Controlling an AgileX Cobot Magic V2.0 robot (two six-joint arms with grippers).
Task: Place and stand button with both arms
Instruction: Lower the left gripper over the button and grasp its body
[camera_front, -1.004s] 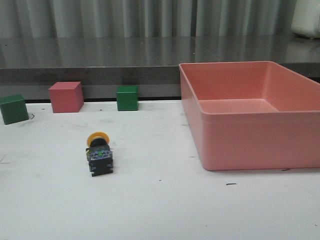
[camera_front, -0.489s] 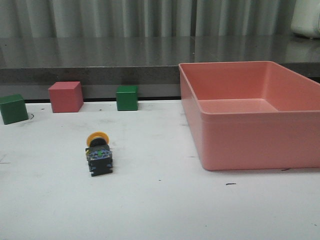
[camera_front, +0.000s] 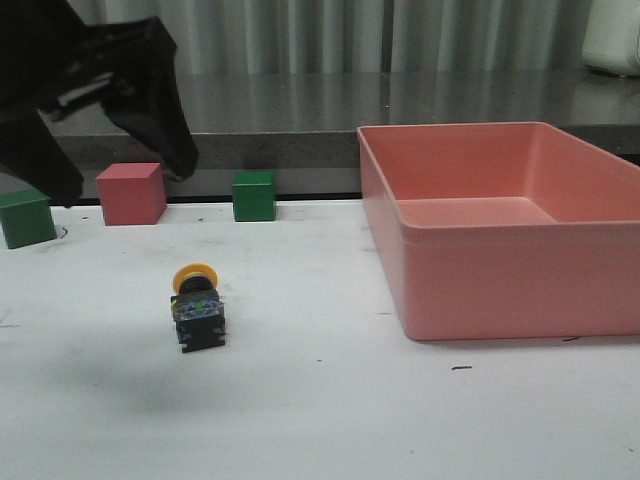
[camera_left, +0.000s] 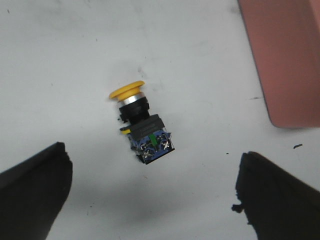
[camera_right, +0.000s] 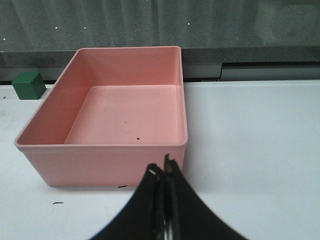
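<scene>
The button (camera_front: 197, 308) lies on its side on the white table, yellow cap toward the back, black base with bluish bottom toward the front. In the left wrist view the button (camera_left: 141, 123) lies between and beyond the two wide-apart fingers. My left gripper (camera_front: 120, 170) is open, high above the table at the upper left, above and in front of the button; it shows in the left wrist view (camera_left: 150, 192) too. My right gripper (camera_right: 162, 172) is shut and empty, near the pink bin's front wall; it is out of the front view.
A large pink bin (camera_front: 500, 270) stands at the right, also in the right wrist view (camera_right: 107, 160). A pink cube (camera_front: 132, 193) and two green cubes (camera_front: 254, 195) (camera_front: 25, 217) stand along the table's back edge. A dark ledge runs behind.
My left arm has come into the front view at the upper left, with its gripper open. The button and cubes have not moved.
</scene>
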